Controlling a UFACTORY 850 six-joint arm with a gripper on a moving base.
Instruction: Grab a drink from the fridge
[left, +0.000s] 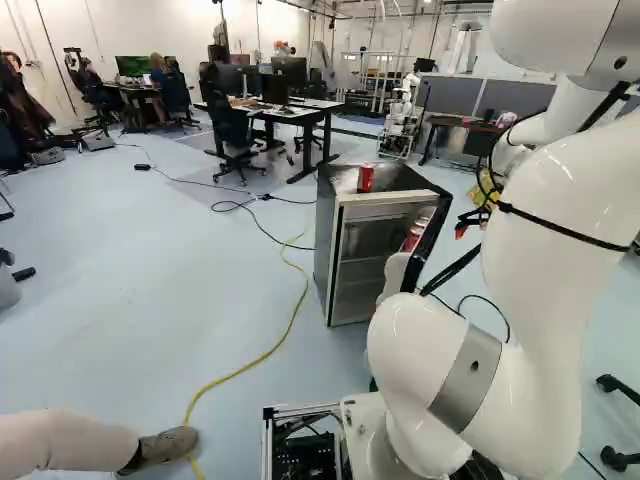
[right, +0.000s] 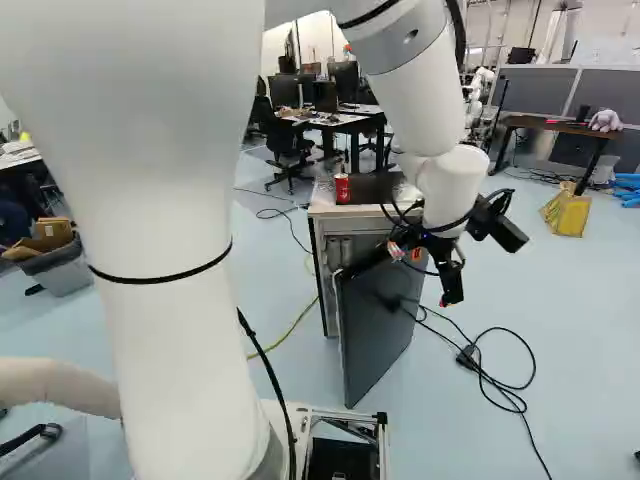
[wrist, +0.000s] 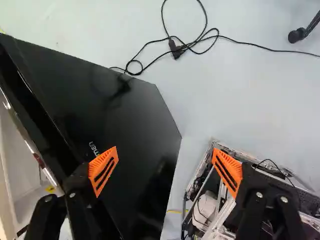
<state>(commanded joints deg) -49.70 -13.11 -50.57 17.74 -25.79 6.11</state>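
Note:
The gripper (right: 398, 286) hangs by the open fridge door (right: 375, 335) in the right base view. In the wrist view the gripper (wrist: 165, 165) is open with nothing held; one orange-padded finger overlaps the door's dark outer face (wrist: 125, 120), the other shows past its edge. The small fridge (left: 325, 235) stands ahead of the arm, its pale interior (left: 365, 240) partly visible. A red can (left: 366, 178) stands upright on top, also seen in the right base view. Red cans (left: 413, 236) show along the door's inner side, partly hidden by the door and arm.
A black cable (right: 490, 370) lies on the floor beside the door; a yellow cable (left: 260, 358) runs left of the fridge. A person's leg and shoe (left: 165, 450) reach in near the base. Desks (left: 325, 118), chairs and another robot (left: 402, 120) stand farther back.

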